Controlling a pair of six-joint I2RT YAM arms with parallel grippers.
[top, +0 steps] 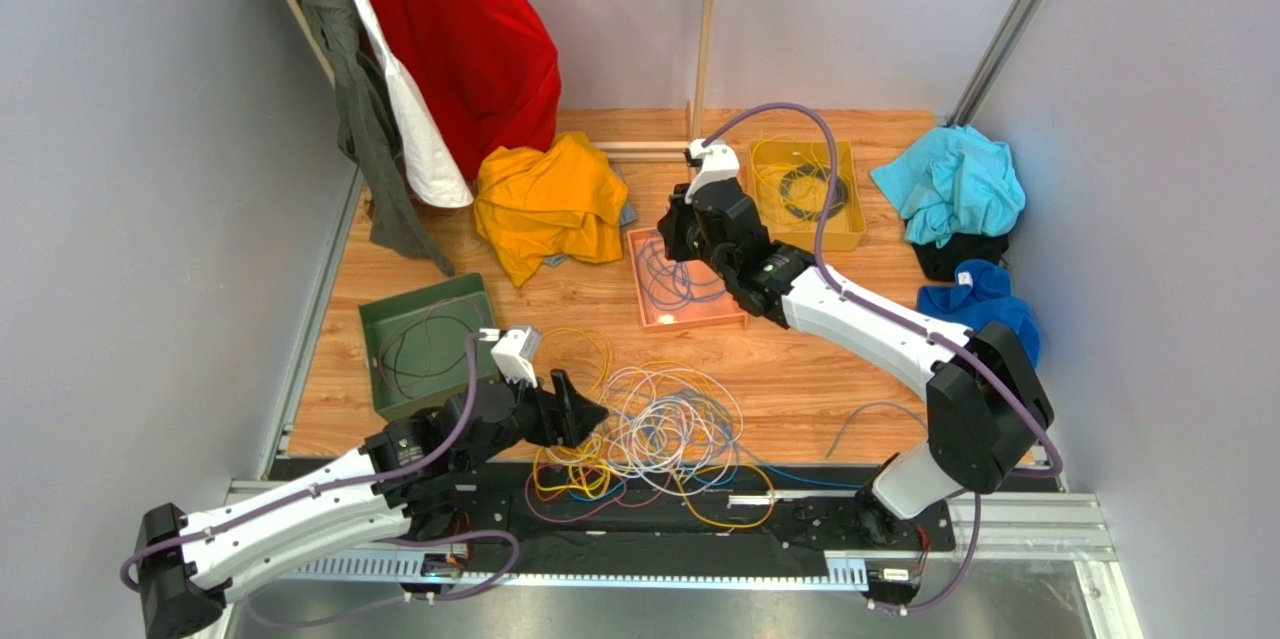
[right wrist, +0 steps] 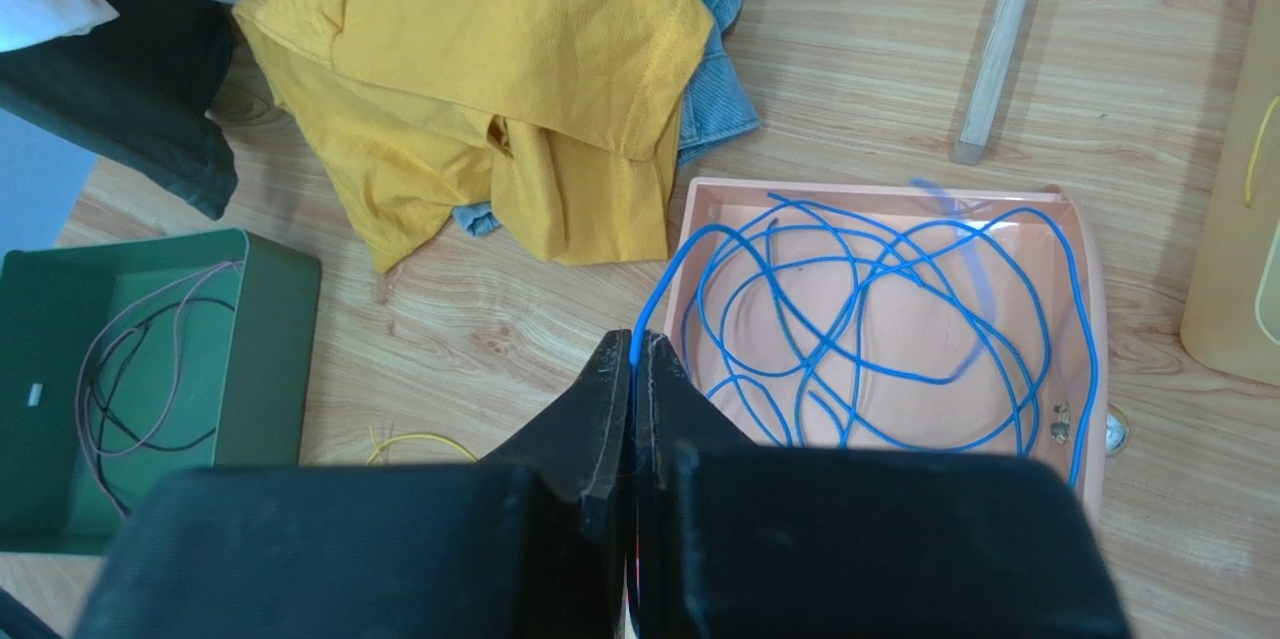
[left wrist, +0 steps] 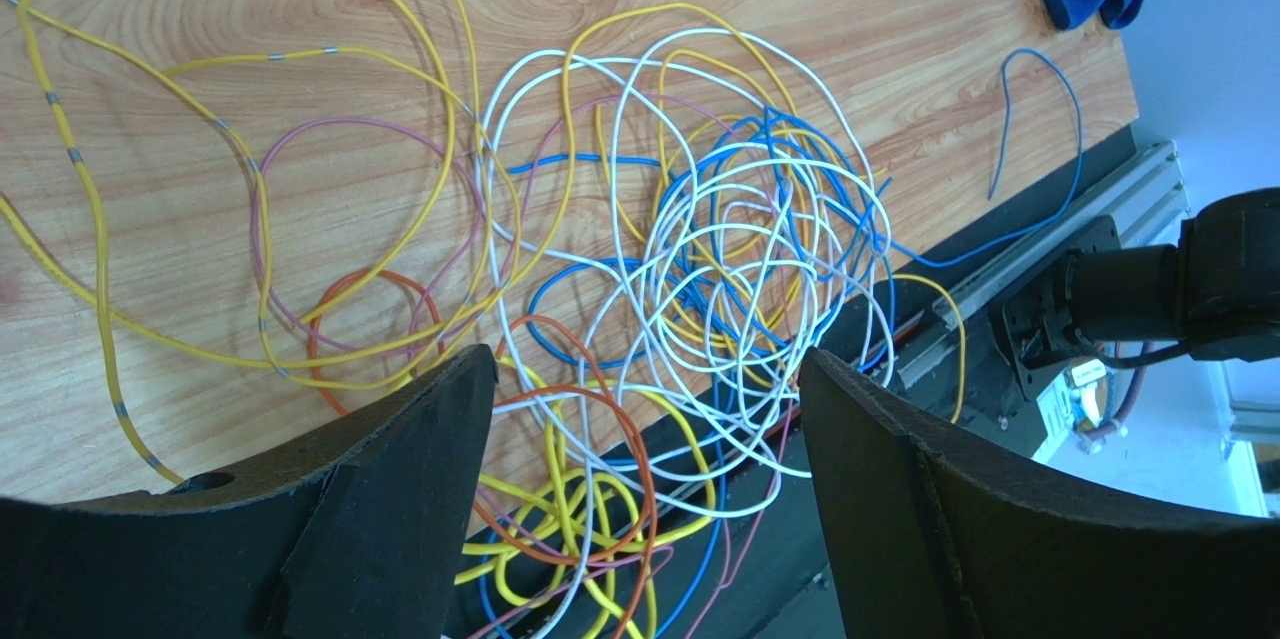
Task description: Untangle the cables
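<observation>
Spotting the cables [top: 661,437] heaped in one loose tangle at bottom centre of the overhead frame, yellow, white, blue and orange strands crossing, some spilling past the near edge of the table [top: 812,369]; finding the left gripper [top: 591,414] hanging just left of that heap, gripping nothing; seeing its fingers [left wrist: 398,459] spread wide apart in the left wrist view, tangle lying between and beyond them; finding the right gripper [top: 672,237] reaching over the pink tray [top: 691,321] at upper centre; seeing its jaws pressing together in the right wrist view, the blue cable [right wrist: 864,302] coiling in that tray and running up into the seam, probably being pinched there, contact point being too small for certainty; logging dark wires [top: 425,354] lying in the green tray [top: 371,347] at centre left; logging a black coil [top: 812,192] sitting in the yellow tray [top: 759,197] right of the pink one; noting a yellow shirt [top: 549,197] lying crumpled just left of the pink tray.
</observation>
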